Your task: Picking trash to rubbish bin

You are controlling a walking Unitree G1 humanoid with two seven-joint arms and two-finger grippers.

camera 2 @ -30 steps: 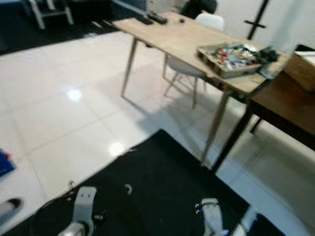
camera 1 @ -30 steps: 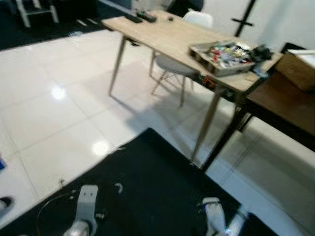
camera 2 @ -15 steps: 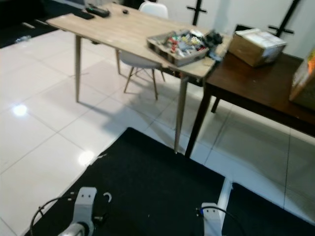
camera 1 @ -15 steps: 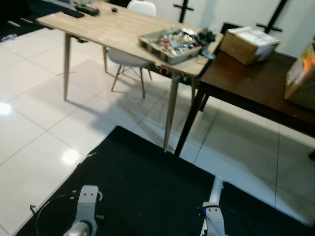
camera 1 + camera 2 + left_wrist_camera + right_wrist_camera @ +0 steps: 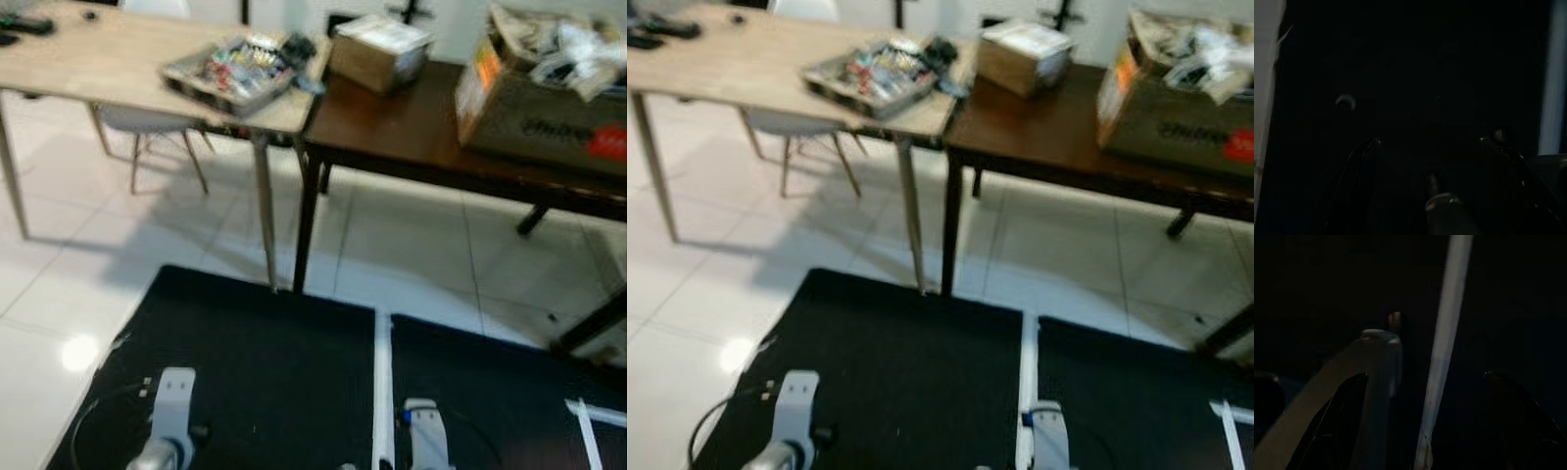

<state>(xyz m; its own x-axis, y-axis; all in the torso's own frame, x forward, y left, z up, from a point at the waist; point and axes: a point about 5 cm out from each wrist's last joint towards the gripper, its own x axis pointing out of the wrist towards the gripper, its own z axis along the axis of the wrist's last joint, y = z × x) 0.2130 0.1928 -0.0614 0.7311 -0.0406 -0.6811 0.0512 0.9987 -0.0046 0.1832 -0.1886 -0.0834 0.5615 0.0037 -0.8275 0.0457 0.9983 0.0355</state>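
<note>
Right, two tables are standing end to end ahead: one light wooden table [image 5: 118, 69] on the left and one dark brown table [image 5: 411, 137] touching its right end. On the light one, a single shallow tray of mixed clutter [image 5: 227, 73] is sitting near the right corner, with a dark bundle [image 5: 297, 47] just beside it. Two cardboard boxes are resting on the dark table: a small closed box [image 5: 377, 49] near its left end and a big open box [image 5: 544, 93] stuffed with crumpled paper and wrappers, trash by the look of it, cut off at the right edge. One white chair [image 5: 147, 122] is tucked under the light table, mostly hidden by the top. Two black floor mats [image 5: 265, 372] are lying side by side with a white strip of tape between them. Both silver arms are hanging low at the bottom edge, the left arm [image 5: 168, 421] over the left mat, the right arm [image 5: 423, 436] by the strip. The wrist views are very dark; the left gripper [image 5: 1432, 142] and the right gripper [image 5: 1425, 377] are pointing down at the mats, fingers looking spread with nothing between them, though the outlines are faint. No rubbish bin can be made out.
</note>
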